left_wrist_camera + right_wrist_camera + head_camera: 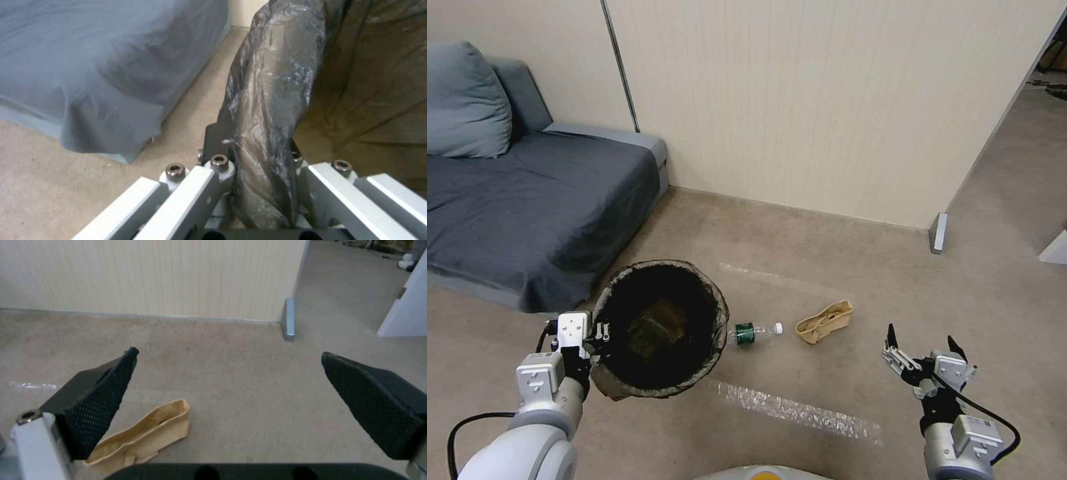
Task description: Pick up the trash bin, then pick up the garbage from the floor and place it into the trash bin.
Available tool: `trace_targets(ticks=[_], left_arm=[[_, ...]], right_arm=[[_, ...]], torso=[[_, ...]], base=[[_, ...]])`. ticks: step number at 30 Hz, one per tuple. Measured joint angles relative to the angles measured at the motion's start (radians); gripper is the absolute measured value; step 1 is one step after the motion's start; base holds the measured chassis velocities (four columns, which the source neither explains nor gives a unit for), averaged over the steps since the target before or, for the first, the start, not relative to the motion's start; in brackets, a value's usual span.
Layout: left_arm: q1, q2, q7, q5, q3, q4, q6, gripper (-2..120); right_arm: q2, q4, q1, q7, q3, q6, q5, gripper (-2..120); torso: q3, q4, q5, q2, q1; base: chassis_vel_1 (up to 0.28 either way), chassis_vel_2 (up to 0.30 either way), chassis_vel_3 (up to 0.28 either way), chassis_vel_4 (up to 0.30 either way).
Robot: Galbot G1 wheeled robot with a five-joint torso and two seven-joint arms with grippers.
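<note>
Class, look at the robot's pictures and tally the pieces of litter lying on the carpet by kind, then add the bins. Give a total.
Bottles: 1, the green bottle beside the bin.
Paper bags: 1, the crumpled brown paper bag.
Bins: 1, the trash bin, its rim clamped by the left gripper.
Total: 3

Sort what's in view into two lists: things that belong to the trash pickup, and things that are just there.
Part of the job:
- small round trash bin with dark bag liner, its rim clamped by the left gripper
- green plastic bottle with white cap on the carpet
- crumpled brown paper bag on the carpet
- open right gripper

Just there:
- grey fabric sofa
- grey cushion
- shiny clear tape strip
</note>
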Motion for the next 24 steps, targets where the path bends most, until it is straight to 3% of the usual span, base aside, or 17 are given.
trace_targets(ticks=[7, 12, 15, 24], left_arm=[[0.001, 0.003, -0.001, -0.010, -0.004, -0.010, 0.002, 3], [0.000, 0.010, -0.001, -0.013, -0.005, -0.013, 0.003, 3], [-0.013, 0.035, -0.004, -0.032, -0.002, -0.013, 0.003, 3], [0.003, 0.065, -0.007, -0.062, -0.004, -0.015, -0.010, 3]], right_arm=[[0.000, -0.015, 0.063, 0.007, 0.007, -0.061, 0.038, 100], [0.000, -0.036, 0.161, 0.012, 0.015, -0.156, 0.107, 100], [-0.022, -0.065, 0.256, 0.044, 0.015, -0.243, 0.212, 100], [-0.111, -0.185, 0.403, 0.112, -0.024, -0.327, 0.436, 100]], torso=[[0.000, -0.0001, 0.0000, 0.000, 0.000], [0.000, 0.0000, 0.0001, 0.000, 0.000], [0.000, 0.0000, 0.0000, 0.000, 0.000], [0.000, 0.0003, 0.0001, 0.000, 0.000]], base=[[0.000, 0.000, 0.000, 0.000], [0.000, 0.000, 0.000, 0.000], [0.000, 0.000, 0.000, 0.000], [0.000, 0.000, 0.000, 0.000]])
